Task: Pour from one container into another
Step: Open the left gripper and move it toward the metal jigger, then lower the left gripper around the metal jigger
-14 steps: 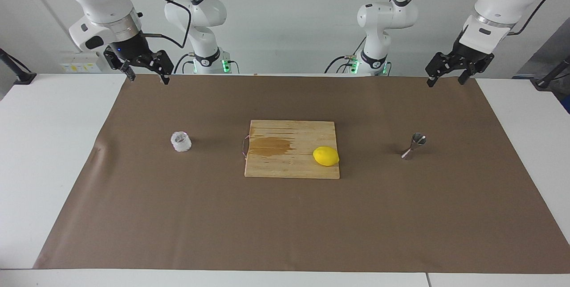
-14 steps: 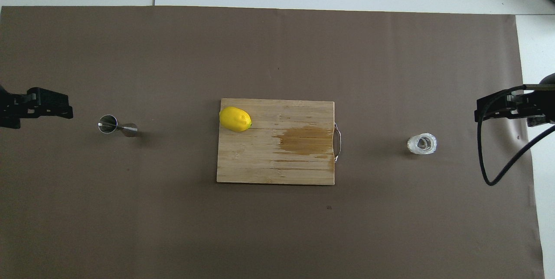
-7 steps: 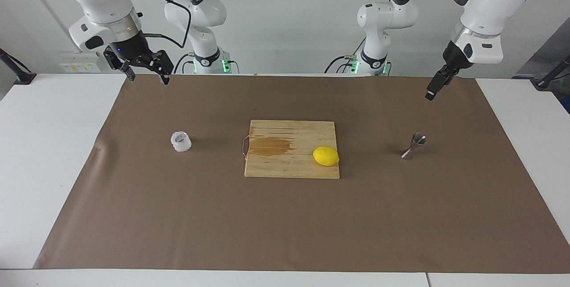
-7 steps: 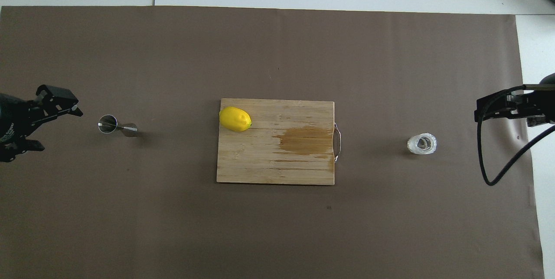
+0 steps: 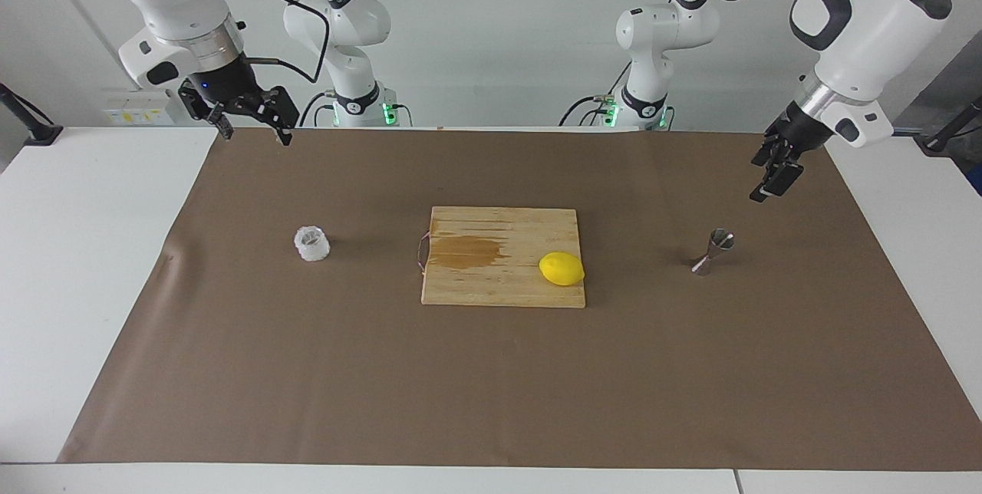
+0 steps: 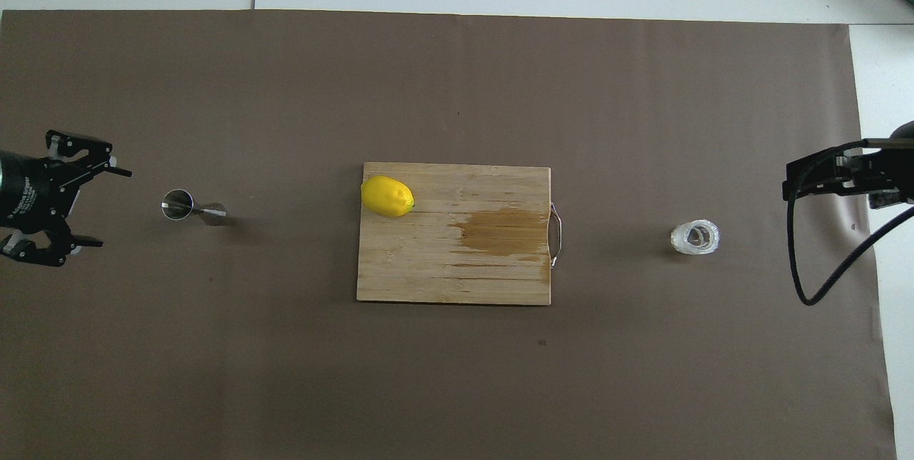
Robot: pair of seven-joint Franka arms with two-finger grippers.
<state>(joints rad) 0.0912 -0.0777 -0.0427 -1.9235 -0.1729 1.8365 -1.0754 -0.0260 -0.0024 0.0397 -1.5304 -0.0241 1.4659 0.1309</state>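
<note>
The squat clear glass cup [image 5: 312, 243] stands on the brown mat toward the right arm's end, also in the overhead view [image 6: 695, 237]. The small steel jigger [image 5: 713, 251] stands on the mat toward the left arm's end, also seen from overhead [image 6: 191, 208]. My left gripper [image 5: 769, 187] hangs in the air over the mat beside the jigger, apart from it. From overhead the left gripper [image 6: 107, 208] is open and empty. My right gripper [image 5: 255, 136] waits open and empty, raised over the mat's edge by the robots. From overhead the right gripper [image 6: 792, 185] is beside the cup.
A wooden cutting board [image 5: 476, 287] with a wet stain lies mid-mat. A yellow lemon [image 5: 561, 268] sits on its corner toward the left arm's end. The brown mat [image 5: 491, 386] covers most of the white table.
My left gripper has come down and turned, staying near the jigger. The right arm, cup, jigger and lemon have not moved.
</note>
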